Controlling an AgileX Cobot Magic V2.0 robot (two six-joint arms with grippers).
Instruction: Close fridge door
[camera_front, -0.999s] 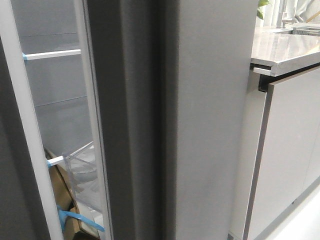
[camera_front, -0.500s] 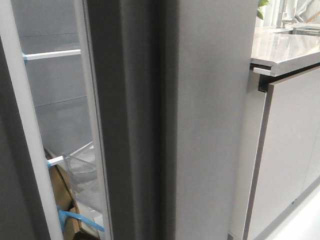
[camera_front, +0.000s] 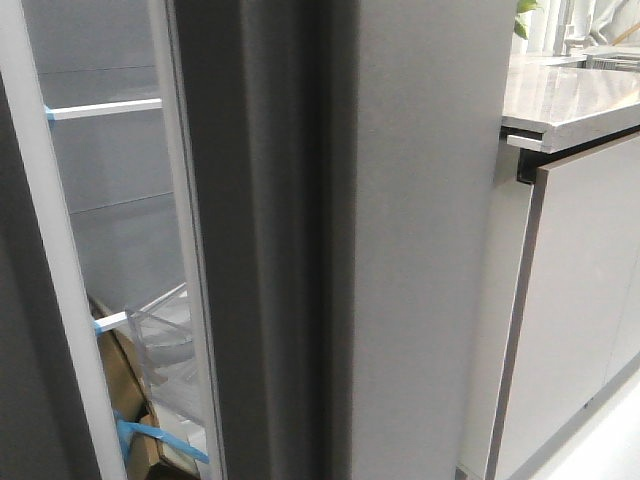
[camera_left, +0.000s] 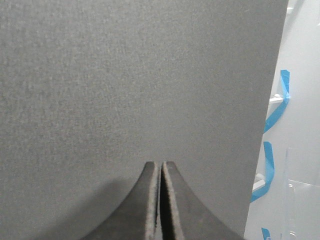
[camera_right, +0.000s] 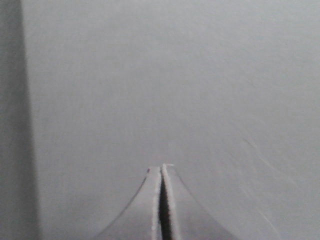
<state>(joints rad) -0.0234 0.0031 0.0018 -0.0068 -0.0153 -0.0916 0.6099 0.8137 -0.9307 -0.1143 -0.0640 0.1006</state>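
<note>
The fridge door (camera_front: 400, 250) stands ajar, filling the middle of the front view, with shelves (camera_front: 105, 110) in the gap at 9 o'clock and a counter (camera_front: 570, 100) at 2 o'clock; neither arm shows there. Only the wrist views show the left pincer (camera_left: 160, 200) and right pincer (camera_right: 161, 200), both pressed together, empty, facing grey panel.

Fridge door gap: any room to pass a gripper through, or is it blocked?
Narrow free slot between the fridge door white rim and the left frame, upper part bare apart from a shelf rail. Lower part crowded: clear bin, cardboard box.
</note>
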